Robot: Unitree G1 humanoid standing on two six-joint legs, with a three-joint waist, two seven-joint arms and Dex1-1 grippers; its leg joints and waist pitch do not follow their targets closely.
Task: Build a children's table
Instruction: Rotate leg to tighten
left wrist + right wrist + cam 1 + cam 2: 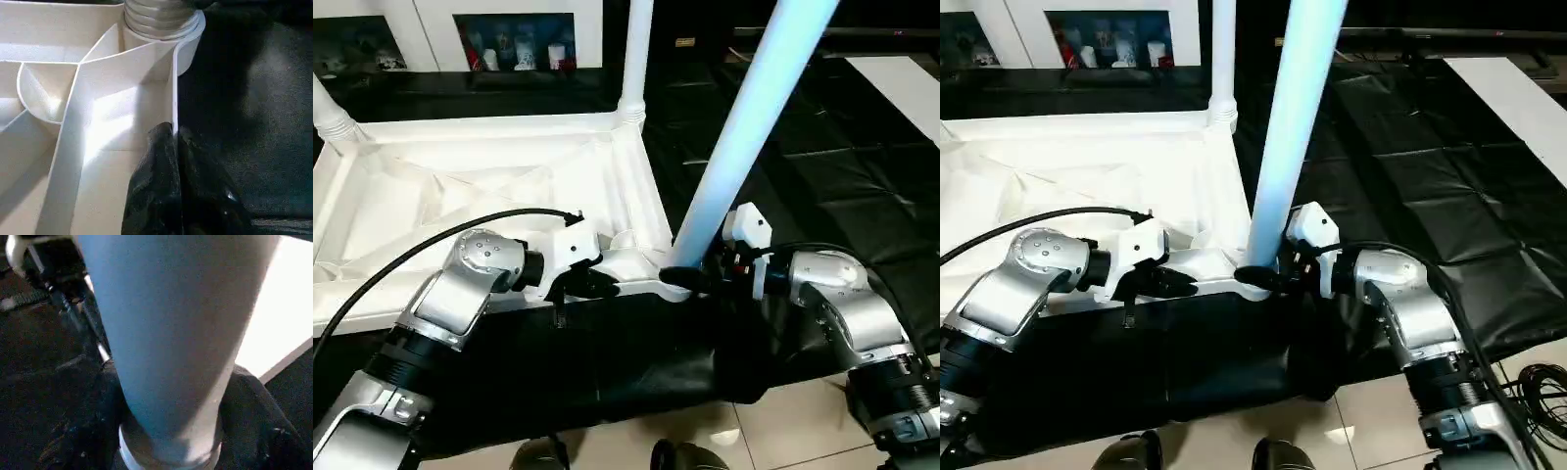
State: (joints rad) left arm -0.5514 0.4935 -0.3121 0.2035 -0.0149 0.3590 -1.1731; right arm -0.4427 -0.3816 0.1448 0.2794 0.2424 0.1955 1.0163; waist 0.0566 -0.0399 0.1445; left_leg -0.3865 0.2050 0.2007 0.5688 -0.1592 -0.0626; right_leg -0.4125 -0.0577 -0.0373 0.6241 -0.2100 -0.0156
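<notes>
The top (460, 186) lies upside down with its ribs up on a black mat (803, 127), taking the left and centre of the head views. 2 legs already stand in its far sockets: 1 at the upper left edge (331, 116), 1 at top centre (634, 59). A 3rd leg (744, 127) rises from the near right corner socket (680, 279) toward the upper right of the frame, tilted rather than upright.

The right gripper (690, 279) sits at the foot of this leg, its black fingers on either side of the base — clamped on the leg, as the right wrist view also suggests, where the leg's foot (171, 450) sits between dark pads. The left gripper (173, 161) is pinched on the top's thin near rim, 1 finger inside the wall and 1 outside, just beside the same corner; in the head views it sits left of centre (582, 284), steadying the top.

The step in hand looks like seating the 3rd leg. It seems entered but not straight, so the next move likely calls for tipping it upright and pressing or turning it home while the left gripper holds the top down. A 4th leg would remain — the near left corner is hidden behind the left forearm.
</notes>
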